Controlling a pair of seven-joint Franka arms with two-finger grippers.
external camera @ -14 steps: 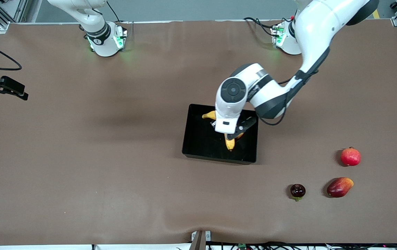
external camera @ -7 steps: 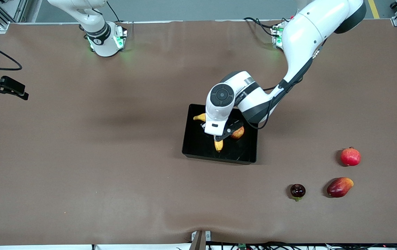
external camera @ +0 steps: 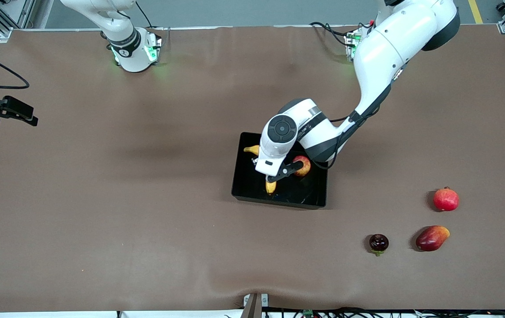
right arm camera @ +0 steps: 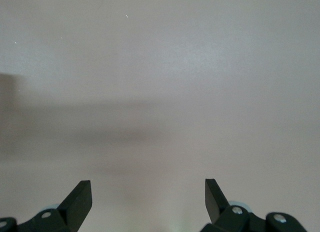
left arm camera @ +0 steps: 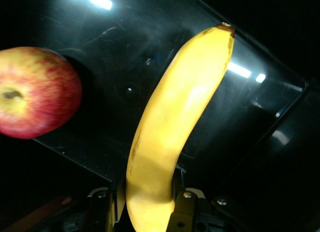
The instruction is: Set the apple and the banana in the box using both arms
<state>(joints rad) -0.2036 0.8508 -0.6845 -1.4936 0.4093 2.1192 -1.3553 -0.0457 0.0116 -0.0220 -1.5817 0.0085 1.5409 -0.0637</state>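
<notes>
The black box [external camera: 279, 201] sits mid-table. The red and yellow apple [external camera: 301, 165] lies in it, toward the left arm's end. My left gripper [external camera: 270, 174] is low over the box and shut on the yellow banana [external camera: 271, 187], whose ends stick out either side of the hand. In the left wrist view the banana [left arm camera: 170, 132] runs out from between the fingers [left arm camera: 183, 212] over the box floor [left arm camera: 250, 91], with the apple [left arm camera: 35, 91] beside it. My right gripper [right arm camera: 148, 197] is open and empty over bare table, and it waits at the right arm's end [external camera: 11, 112].
Near the left arm's end, nearer the front camera than the box, lie a red round fruit with a crown tip [external camera: 446, 199], a red-orange mango [external camera: 431, 238] and a small dark fruit [external camera: 378, 243]. The brown mat [external camera: 124, 198] covers the table.
My left gripper has moved with the banana toward the right arm's end of the box and lower. The apple, hidden under the hand before, now shows. The right arm has not moved.
</notes>
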